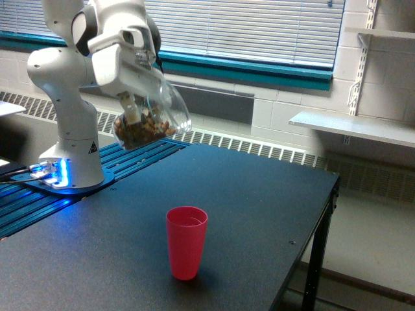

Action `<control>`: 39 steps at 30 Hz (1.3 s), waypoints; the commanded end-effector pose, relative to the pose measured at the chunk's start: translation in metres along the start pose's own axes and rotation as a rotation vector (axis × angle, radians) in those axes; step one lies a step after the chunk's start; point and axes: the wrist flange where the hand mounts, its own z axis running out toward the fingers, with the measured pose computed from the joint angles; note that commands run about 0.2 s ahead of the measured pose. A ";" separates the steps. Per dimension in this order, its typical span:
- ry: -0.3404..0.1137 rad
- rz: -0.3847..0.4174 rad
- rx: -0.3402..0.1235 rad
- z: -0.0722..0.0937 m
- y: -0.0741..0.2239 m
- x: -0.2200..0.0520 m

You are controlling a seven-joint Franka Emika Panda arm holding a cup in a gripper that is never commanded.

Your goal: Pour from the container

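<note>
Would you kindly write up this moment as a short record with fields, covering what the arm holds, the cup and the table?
held item: clear tumbler, tilted, mouth towards the exterior view's right
contents: brown granular pieces lying in its lower end
hand: hand shut on the tumbler, in the air
receiving cup: pink cup, upright on the table
relation: tumbler is above and to the exterior view's left of the cup, apart from it
surface: black table
pouring: nothing seen falling
</note>
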 end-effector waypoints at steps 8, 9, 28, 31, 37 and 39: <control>-0.032 0.014 -0.034 0.019 -0.006 -0.011; -0.032 0.013 -0.038 0.021 -0.007 -0.011; -0.070 -0.003 -0.129 0.035 0.000 -0.031; -0.078 -0.006 -0.135 0.038 0.000 -0.034; -0.094 -0.014 -0.147 0.045 -0.003 -0.039; -0.102 -0.017 -0.152 0.048 -0.004 -0.041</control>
